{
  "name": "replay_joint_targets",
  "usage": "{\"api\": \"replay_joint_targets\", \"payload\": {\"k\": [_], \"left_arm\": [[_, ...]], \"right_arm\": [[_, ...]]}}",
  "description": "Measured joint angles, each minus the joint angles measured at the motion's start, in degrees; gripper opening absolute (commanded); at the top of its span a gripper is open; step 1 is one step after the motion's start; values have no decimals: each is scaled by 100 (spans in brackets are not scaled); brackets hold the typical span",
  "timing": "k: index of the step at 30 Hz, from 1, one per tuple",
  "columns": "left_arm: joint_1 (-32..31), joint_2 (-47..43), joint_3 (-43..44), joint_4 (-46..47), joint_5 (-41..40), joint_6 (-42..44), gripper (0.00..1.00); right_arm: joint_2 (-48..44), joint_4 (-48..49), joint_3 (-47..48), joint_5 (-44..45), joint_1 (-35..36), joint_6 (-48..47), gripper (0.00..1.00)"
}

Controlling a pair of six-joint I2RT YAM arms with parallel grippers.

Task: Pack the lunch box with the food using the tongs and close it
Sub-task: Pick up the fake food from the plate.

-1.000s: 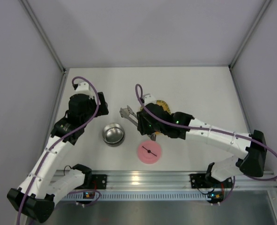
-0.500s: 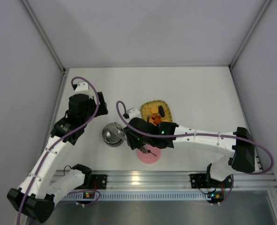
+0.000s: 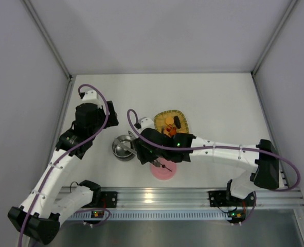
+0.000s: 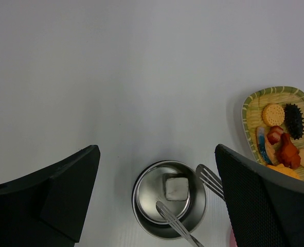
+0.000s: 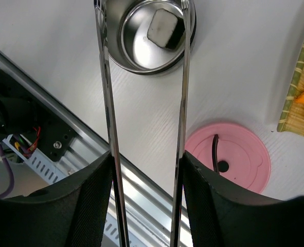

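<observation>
The left gripper (image 4: 157, 149) hangs over the table's left half, above the lunch box (image 4: 170, 206). Its fingers are spread wide and nothing is held between them.

The lunch box stands near the table's near edge, left of the middle. One white piece (image 4: 176, 186) lies on its floor.

The tongs (image 5: 106, 103) are pinched at their handle end by the right gripper (image 5: 146, 157). Their arms are spread, one tip over the box's inside and the other at its right rim. The white piece is touched by neither tip.

The step in hand is judged to be the release of a piece into the box.

The lid (image 3: 163, 169) lies flat by the near edge, just right of the box, so closing is not yet begun.

The tray (image 3: 171, 122) lies near the table's middle, and most of the food (image 4: 283, 139) is left on it.

The next move calls for the tongs to be raised clear of the rim, carried back to the tray, set astride one piece and squeezed.

Against the frame one second earlier, the right arm is found swung from over the tray to the box, and the tray is uncovered. Half a second ago it was already at the box. No change is noted in the left arm, the lid or the box's place.
</observation>
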Motion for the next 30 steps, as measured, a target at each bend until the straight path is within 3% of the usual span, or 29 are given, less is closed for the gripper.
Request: {"api": "replay_joint_targets", "payload": {"k": [11,21,30], "left_arm": [[0,-2,0,0,0,0,98],[0,-4,0,0,7,0,99],[0,-4,0,0,11,0,99]], "right_arm": [[-472,-343,101,651,-129,-4,53],[-1554,-549,-859,1150,-1888,17,50],[-1228,-686,-1156,1440,-2232,17,47]]}}
